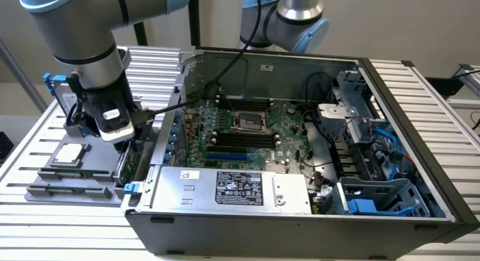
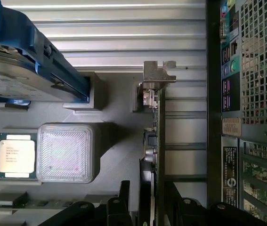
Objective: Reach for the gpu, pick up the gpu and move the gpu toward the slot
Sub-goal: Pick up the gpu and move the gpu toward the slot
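One thin green gpu (image 2: pixel 151 146), standing edge-on, metal-bracketed end, jaws spread either side, unclamped.

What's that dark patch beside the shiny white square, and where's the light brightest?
Wrist view: the dark patch is a shadow the pale square block throws on the grey tray, toward the gpu; the block's top has a soft sheen. Exterior view: the slatted table is brightest, the computer case's inside dimmer.

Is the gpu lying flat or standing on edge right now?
Standing on edge: in the wrist view the gpu presents its thin edge, not its broad face.
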`<move>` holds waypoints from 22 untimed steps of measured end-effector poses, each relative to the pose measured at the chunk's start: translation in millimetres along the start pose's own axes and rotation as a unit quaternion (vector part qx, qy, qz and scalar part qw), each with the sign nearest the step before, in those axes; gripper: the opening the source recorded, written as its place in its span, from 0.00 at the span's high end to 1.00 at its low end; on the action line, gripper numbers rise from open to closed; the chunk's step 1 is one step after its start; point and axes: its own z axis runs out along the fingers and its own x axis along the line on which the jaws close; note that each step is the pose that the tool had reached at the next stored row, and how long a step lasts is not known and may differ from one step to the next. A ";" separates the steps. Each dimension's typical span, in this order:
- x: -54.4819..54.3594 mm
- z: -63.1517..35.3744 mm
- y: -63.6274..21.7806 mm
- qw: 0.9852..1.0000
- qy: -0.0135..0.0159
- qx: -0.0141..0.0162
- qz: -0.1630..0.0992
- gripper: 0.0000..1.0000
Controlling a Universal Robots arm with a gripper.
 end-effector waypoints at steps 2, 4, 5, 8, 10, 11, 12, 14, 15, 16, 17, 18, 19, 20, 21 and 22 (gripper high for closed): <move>0.0 0.4 0.2 1.000 0.002 0.001 0.003 0.58; -0.1 0.6 0.2 1.000 0.003 0.002 0.005 0.58; 0.0 0.7 0.2 1.000 0.003 0.003 0.005 0.58; -0.2 1.1 0.2 1.000 0.003 0.004 0.006 0.58; -0.4 1.3 0.3 1.000 0.003 0.004 0.006 0.60; -0.7 1.4 0.3 1.000 0.003 0.005 0.006 0.60; -1.0 1.5 0.2 1.000 0.003 0.005 0.006 0.67; -1.9 1.5 0.3 1.000 0.003 0.005 0.006 0.67; -2.4 1.5 0.3 1.000 0.003 0.005 0.006 0.67; -2.7 1.6 0.3 1.000 0.003 0.005 0.006 0.67; -2.9 1.6 0.3 1.000 0.003 0.006 0.006 0.74; -2.9 1.7 0.3 1.000 0.003 0.006 0.006 0.74; -3.0 1.7 0.3 1.000 0.003 0.006 0.006 0.74; -3.1 1.8 0.3 1.000 0.003 0.007 0.006 0.74; -3.2 1.8 0.2 1.000 0.003 0.007 0.006 0.74; -3.2 1.8 0.3 1.000 0.003 0.007 0.006 0.74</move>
